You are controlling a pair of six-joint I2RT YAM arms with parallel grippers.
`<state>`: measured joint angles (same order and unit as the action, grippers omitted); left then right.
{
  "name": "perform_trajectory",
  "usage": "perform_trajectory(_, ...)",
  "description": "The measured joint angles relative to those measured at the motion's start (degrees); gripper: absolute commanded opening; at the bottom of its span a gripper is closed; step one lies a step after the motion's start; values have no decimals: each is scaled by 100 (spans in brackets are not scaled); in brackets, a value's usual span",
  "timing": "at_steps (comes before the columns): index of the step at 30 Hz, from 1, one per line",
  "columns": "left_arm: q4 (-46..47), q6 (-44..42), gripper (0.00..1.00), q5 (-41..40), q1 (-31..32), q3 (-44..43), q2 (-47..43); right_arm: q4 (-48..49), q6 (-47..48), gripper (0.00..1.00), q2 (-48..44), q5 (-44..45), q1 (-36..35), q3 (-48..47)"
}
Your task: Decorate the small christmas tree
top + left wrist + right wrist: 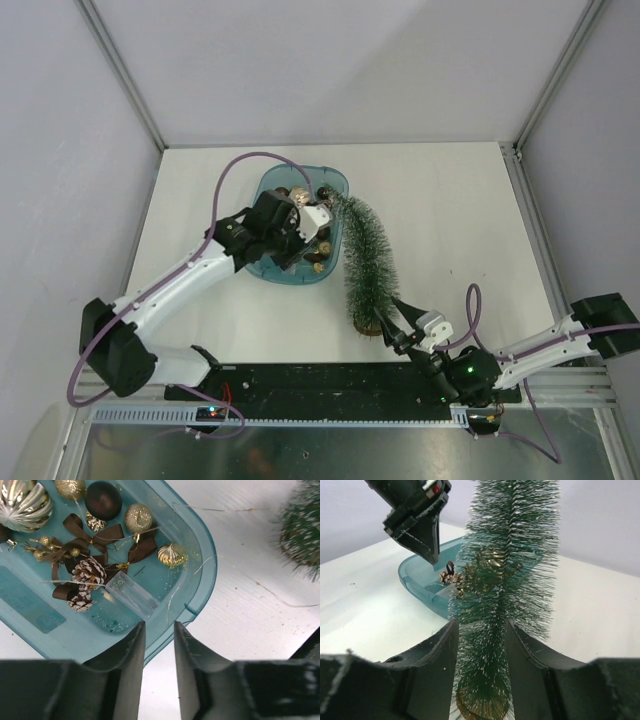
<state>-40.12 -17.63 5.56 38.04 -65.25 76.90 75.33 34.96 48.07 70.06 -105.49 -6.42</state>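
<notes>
The small christmas tree (365,265) is upright with its tip clear of the teal tray (336,181) and its round base near the table's front. My right gripper (388,322) is around its lower bristles just above the base; in the right wrist view the tree (512,570) fills the gap between my right gripper's (481,625) fingers. My left gripper (320,222) hovers over the tray's near rim (200,550), jaws a narrow gap apart and empty (160,630). The tray holds gold balls (138,517), a brown ball (102,500), pinecones (89,572) and brown bows (107,535).
A clear plastic box (131,594) lies in the tray among the ornaments. The left gripper (422,527) shows above the tray (415,577) in the right wrist view. Metal frame posts (120,70) and grey walls bound the white table.
</notes>
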Motion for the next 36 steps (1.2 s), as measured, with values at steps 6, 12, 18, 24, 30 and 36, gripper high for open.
perform_trajectory(6, -37, -168, 64, 101, 2, 306, -463, 0, 203, 50, 4, 203, -254, -2)
perform_trajectory(12, -166, -328, 67, 201, 9, 629, -463, -4, 501, 51, 11, 319, -501, -142)
perform_trajectory(18, -170, -459, 67, 267, 9, 632, -114, 0, 907, 51, 11, 326, -809, -492)
perform_trajectory(24, -111, -540, 67, 299, 9, 625, 214, -2, 1344, 50, 83, 319, -1174, -828)
perform_trajectory(30, -22, -549, 63, 315, 9, 501, 376, -2, 1886, 50, 208, 260, -1478, -1215)
perform_trajectory(36, 116, -601, 39, 321, 9, 374, 385, -2, 2426, 51, 219, 184, -1709, -1488)
